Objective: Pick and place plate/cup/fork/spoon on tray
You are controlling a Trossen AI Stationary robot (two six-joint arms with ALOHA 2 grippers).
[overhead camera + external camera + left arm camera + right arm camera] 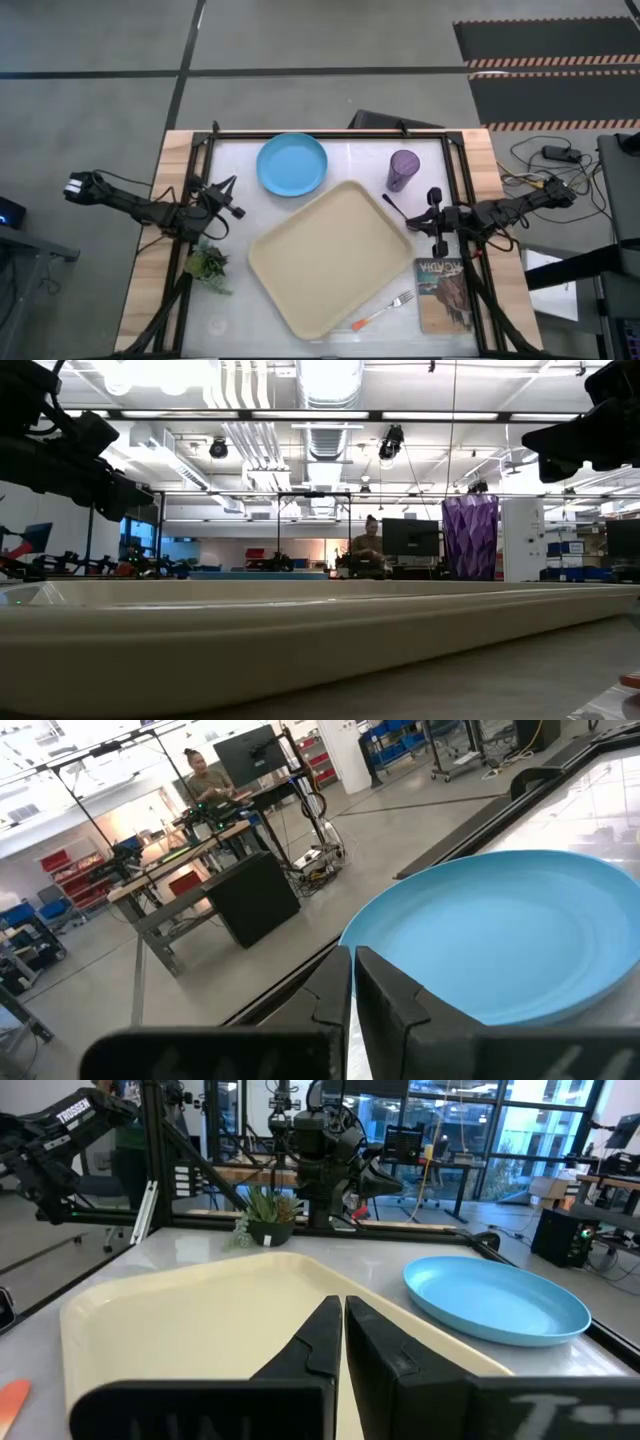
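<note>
Tray point(325, 255) sits skewed mid-counter, nothing on it yet as far as I see. Plate point(292, 164) lies off its far corner, cup point(403, 170) upright off to the right, spoon point(393, 208) just beside the tray's right corner, fork point(383, 311) at the near edge, close to a book point(442, 293).

My left tool point(228, 197) hangs near the plate, fingers pressed together; right tool point(436, 222) by the spoon, also closed.

Risks I'd flag:
- Plate is flat and shallow-rimmed, so closed fingers will just push it.
- Spoon is thin and may slide under the tray rim.
- Cup could tip on a clumsy side grab.
- Plant point(207, 265) could get bumped by the left arm.
</note>
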